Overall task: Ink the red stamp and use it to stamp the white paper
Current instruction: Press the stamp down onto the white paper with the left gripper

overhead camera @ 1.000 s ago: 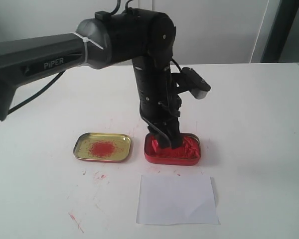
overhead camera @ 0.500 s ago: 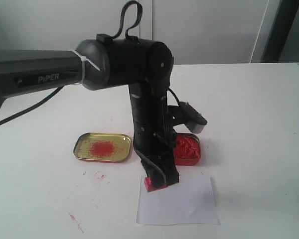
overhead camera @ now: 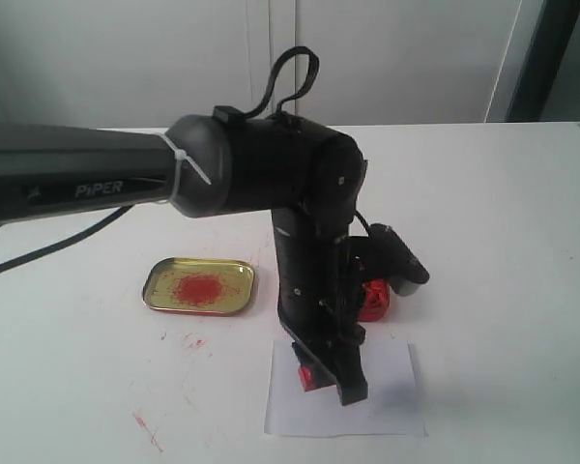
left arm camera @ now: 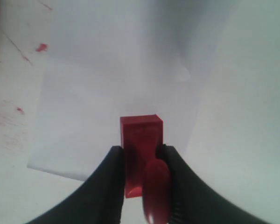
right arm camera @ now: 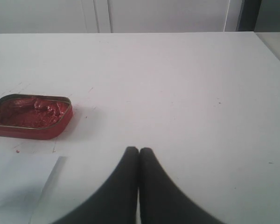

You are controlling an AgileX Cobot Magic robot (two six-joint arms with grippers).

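White paper (overhead camera: 387, 406) lies nearest on the table (overhead camera: 503, 242). Over its left part the left gripper (overhead camera: 331, 379) clamps the red stamp (overhead camera: 311, 375) by its handle, block base down; whether the base touches the sheet is unclear. Just behind, the red ink tin (overhead camera: 372, 300) shows partly past the arm, and the gold lid (overhead camera: 199, 286) lies to its left. The right gripper (right arm camera: 139, 151) is pressed closed, holding nothing.

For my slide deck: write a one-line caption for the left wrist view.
Left gripper clamps the small glossy red plastic stamp, oblong base down, over the white rectangular paper sheet.
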